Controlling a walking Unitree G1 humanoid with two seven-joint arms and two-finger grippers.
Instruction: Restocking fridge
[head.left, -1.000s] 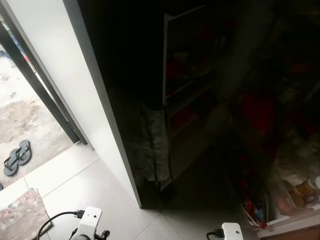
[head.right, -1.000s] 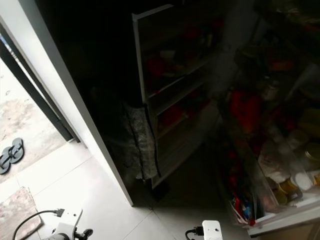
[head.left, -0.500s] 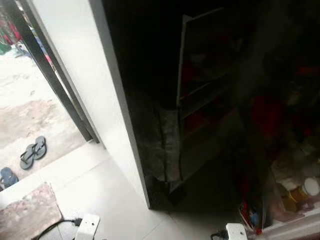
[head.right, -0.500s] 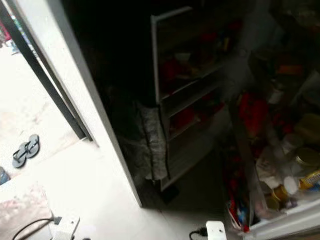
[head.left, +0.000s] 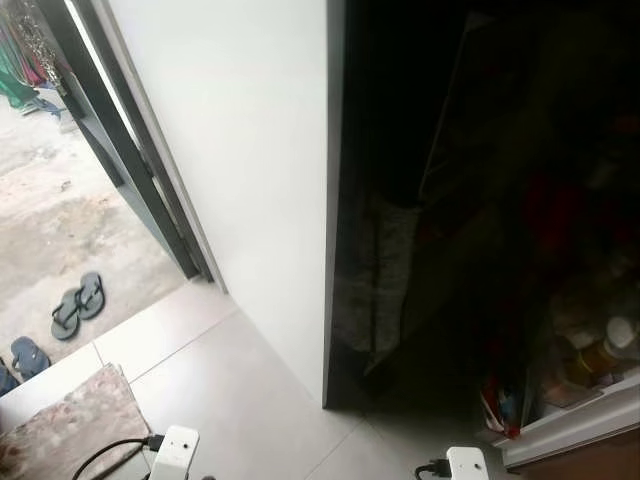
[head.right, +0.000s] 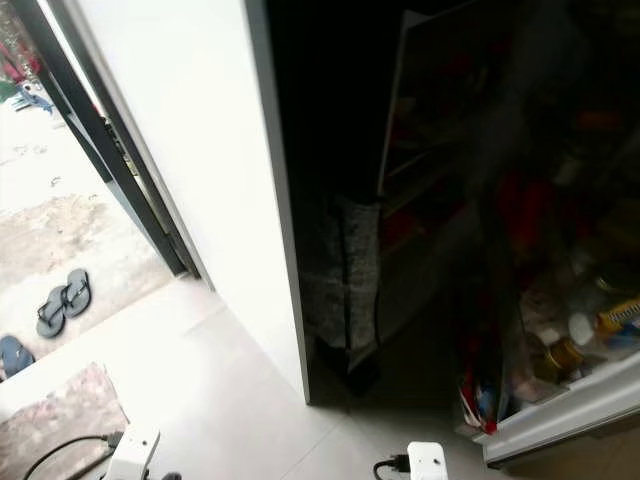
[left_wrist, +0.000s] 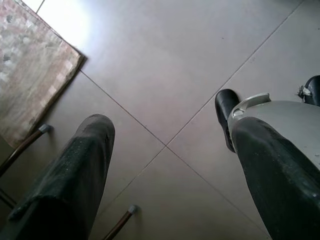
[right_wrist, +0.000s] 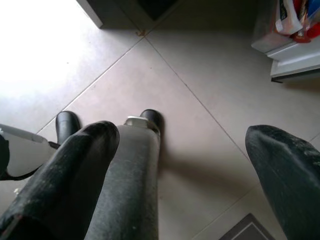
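The fridge (head.right: 430, 180) stands open at the right, dark inside, with shelves of red and mixed goods that are hard to make out. Its white door (head.right: 560, 420) swings toward me, and its lower rack holds jars and bottles (head.right: 585, 335). The same door's bottom edge (right_wrist: 295, 55) appears in the right wrist view. Both arms hang low over the tiled floor. My left gripper (left_wrist: 170, 127) is open with nothing between its fingers. My right gripper (right_wrist: 185, 132) is also open and holds nothing.
A white wall panel (head.left: 250, 180) rises left of the fridge, with a grey cloth (head.right: 345, 270) hanging at its dark side. A dark-framed doorway (head.left: 140, 170) leads outside, where sandals (head.left: 78, 303) lie. A patterned mat (head.left: 70, 420) lies at the lower left. My feet (left_wrist: 225, 110) stand on the tiles.
The whole picture has shifted, so the camera has turned: the white panel now takes up more of the view and the fridge sits further right. Both arms still hang low.
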